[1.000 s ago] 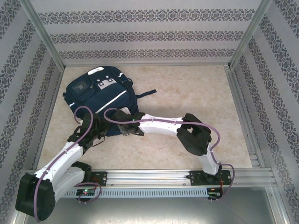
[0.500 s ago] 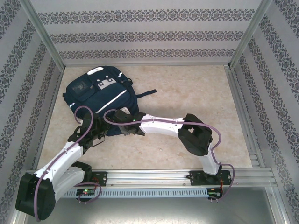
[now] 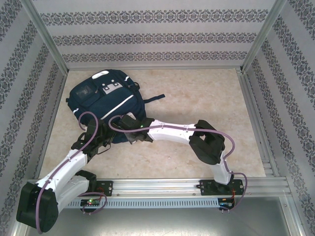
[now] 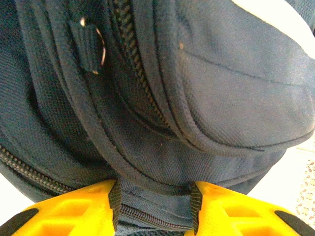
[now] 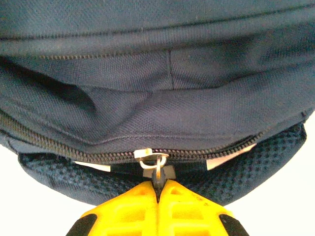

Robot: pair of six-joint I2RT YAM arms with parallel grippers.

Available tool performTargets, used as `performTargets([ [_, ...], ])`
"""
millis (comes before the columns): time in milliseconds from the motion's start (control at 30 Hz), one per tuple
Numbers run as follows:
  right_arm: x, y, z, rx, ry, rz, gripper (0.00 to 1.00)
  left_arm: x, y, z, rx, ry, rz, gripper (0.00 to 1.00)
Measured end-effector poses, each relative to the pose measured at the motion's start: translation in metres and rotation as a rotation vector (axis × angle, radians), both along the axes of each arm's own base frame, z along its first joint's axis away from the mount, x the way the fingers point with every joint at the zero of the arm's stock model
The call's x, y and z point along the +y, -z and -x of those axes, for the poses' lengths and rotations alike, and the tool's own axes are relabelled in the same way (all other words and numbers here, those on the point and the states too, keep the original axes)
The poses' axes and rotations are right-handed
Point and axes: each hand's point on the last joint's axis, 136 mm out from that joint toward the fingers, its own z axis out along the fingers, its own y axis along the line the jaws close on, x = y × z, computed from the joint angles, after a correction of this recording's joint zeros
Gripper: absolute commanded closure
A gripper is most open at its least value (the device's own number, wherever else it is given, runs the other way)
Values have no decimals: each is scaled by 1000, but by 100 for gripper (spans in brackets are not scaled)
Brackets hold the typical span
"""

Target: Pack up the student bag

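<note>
The student bag (image 3: 106,101), navy with white strips, lies at the table's back left. Both grippers are at its near end. My left gripper (image 3: 105,139) is part open at the student bag (image 4: 162,147) beside a zipper line, and its pads (image 4: 116,199) are apart, not pressing the cloth. My right gripper (image 3: 129,129) is shut on the dark zipper pull (image 5: 158,173), which hangs by a metal ring from the silver slider (image 5: 146,154) on the bag's closed main zipper (image 5: 59,147). The right gripper (image 5: 158,186) has its yellow fingers touching each other around the pull.
A dark strap (image 3: 153,98) trails from the bag's right side. Beige tabletop (image 3: 206,98) stretches right of the bag. Patterned walls enclose three sides, and an aluminium rail (image 3: 162,186) runs along the near edge. A second zipper pull (image 4: 91,46) hangs on the front pocket.
The right gripper's jaws have closed onto the zipper pull. Both arms and the bag have stayed almost where they were.
</note>
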Motion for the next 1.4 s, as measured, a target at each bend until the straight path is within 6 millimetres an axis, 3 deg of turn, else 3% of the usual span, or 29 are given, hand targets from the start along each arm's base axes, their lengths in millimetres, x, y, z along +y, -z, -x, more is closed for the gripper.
performTargets([
  [233, -4, -9, 5, 47, 2, -80, 100, -24, -9, 10, 0, 38, 87, 47],
  [433, 0, -9, 10, 90, -3, -137, 100, -42, 12, 8, 61, 44, 117, 43],
  [533, 1, -8, 13, 104, -11, -146, 100, -42, 21, 0, 82, 23, 100, 58],
  [667, 1, -8, 13, 106, -7, -154, 100, -39, 24, -6, 95, 8, 60, 100],
  [800, -4, -11, 13, 102, -2, -158, 100, -32, 20, -4, 99, -7, 21, 100],
  [933, -18, -16, 2, 90, 30, -161, 100, -11, 13, 11, 109, -54, -30, 100],
  [1200, -80, -11, -54, 58, 164, -102, 100, 55, 1, 45, 117, -214, -92, 100],
  [1300, -76, -11, -50, 70, 139, -110, 92, 57, 4, 47, 135, -201, -94, 100],
  [1400, -55, -17, -33, 84, 77, -137, 81, 49, 11, 44, 164, -164, -75, 100],
])
